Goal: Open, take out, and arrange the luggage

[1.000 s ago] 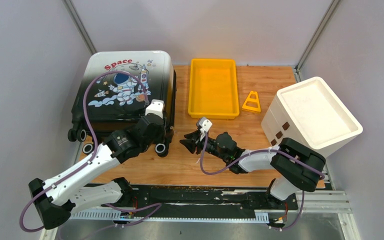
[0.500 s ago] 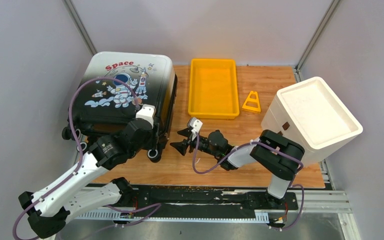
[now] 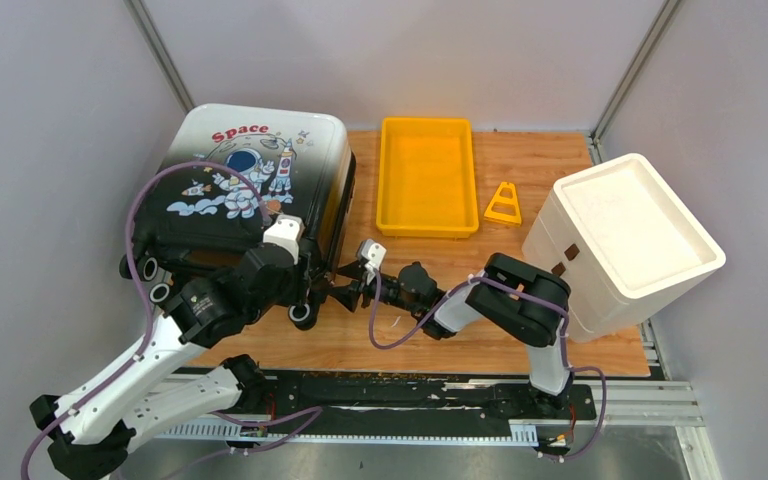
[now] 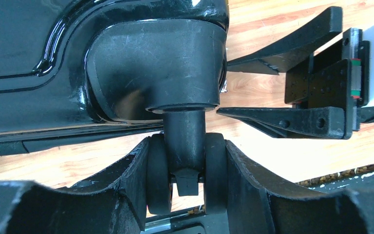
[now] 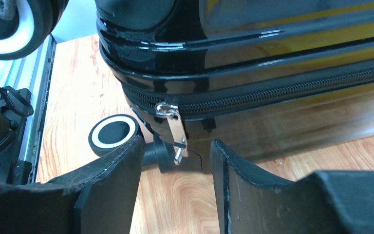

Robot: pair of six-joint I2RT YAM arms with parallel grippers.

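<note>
Luggage (image 3: pixel 250 185) is lying flat, astronaut side up, at roughly 10 o'clock on the table (image 3: pixel 545 160). The zip's closed along the stretch I can see, so the inside is hidden. Yellow tray (image 3: pixel 427 175) sits just beside it at 12, a little orange triangle frame (image 3: pixel 503 204) at 1, and the white foam box (image 3: pixel 630 235) at 3. Can't tell what's in that one. Both arms crowd the luggage's near-right corner. Left tool (image 4: pixel 187 156) is pinching a twin black wheel (image 4: pixel 158 175) there, touching it on both sides. Right tool (image 5: pixel 175 144) is spread, with the metal zip pull (image 5: pixel 175 129) dangling between its fingers (image 5: pixel 112 185), apart from both.
</note>
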